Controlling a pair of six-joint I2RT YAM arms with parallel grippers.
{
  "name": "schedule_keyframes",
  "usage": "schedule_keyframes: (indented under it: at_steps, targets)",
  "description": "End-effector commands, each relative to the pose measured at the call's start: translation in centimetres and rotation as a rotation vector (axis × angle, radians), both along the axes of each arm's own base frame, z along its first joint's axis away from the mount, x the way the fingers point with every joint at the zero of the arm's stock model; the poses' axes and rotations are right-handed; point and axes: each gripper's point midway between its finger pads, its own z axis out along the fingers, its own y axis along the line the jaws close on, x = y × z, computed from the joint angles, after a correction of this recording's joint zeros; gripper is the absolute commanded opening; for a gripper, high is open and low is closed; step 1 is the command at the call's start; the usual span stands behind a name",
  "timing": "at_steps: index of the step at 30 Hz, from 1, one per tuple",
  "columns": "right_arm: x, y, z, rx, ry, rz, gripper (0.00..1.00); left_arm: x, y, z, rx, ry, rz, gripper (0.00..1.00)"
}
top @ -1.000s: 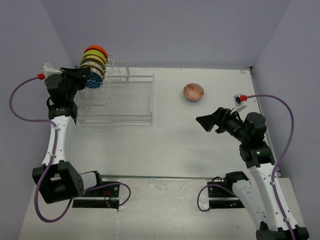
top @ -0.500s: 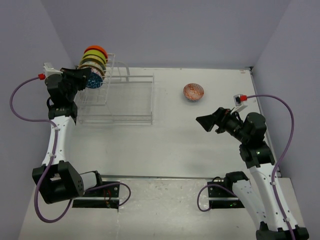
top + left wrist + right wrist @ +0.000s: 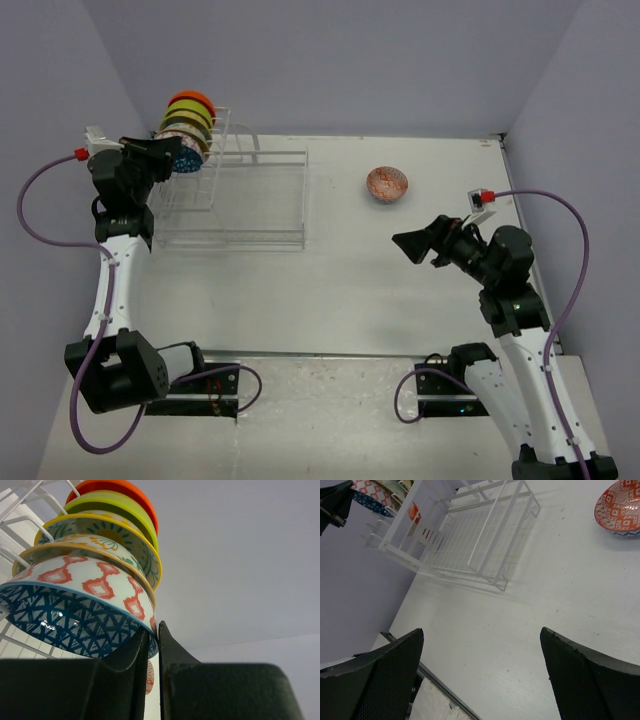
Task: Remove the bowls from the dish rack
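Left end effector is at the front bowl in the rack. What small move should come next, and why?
Probably raise the left end effector slightly, drawing the blue-patterned bowl up out of the dish rack. Its fingers look shut on that bowl's rim, so the grasp seems made. The other bowls stand close behind, so keep the lift slow.

1. Left gripper (image 3: pixel 170 157), pinched on the blue bowl (image 3: pixel 189 163) rim, has shifted slightly up and toward the left wall.
2. The blue bowl moved with it. A bit less of it now shows from above, next to the stack in the dish rack (image 3: pixel 250 205).
3. Left arm (image 3: pixel 108 285): the big lower joint now sits slightly nearer the table's near edge.
4. The purple cable (image 3: pixel 30 215) loop shifted with the arm.
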Motion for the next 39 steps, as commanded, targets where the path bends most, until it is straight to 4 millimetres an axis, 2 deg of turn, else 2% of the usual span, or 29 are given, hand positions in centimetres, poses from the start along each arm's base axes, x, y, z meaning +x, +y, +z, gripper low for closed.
schedule_keyframes:
  at_steps: [1,8,14,22,29,39]
  targets:
    - [-0.1,0.1,0.5,-0.001,-0.033,0.011,0.99,-0.7,0.8,3.7,0.038,-0.103,0.033,0.00]
    - [-0.1,0.0,0.5,-0.001,-0.038,0.008,0.99,-1.1,0.3,4.4,0.039,-0.133,0.009,0.00]
    - [0.0,0.2,0.5,0.007,-0.037,0.012,0.99,-2.3,0.1,5.4,0.054,-0.166,0.015,0.00]
    - [-0.1,0.2,0.5,0.011,-0.036,0.013,0.99,-2.3,-0.5,4.7,0.045,-0.167,-0.017,0.00]
    - [0.1,0.3,0.8,0.005,-0.043,0.021,0.99,-3.7,-1.1,6.4,0.091,-0.236,-0.039,0.00]
    - [0.3,0.4,1.2,0.011,-0.046,0.029,0.99,-4.5,-1.8,7.2,0.131,-0.283,-0.068,0.00]
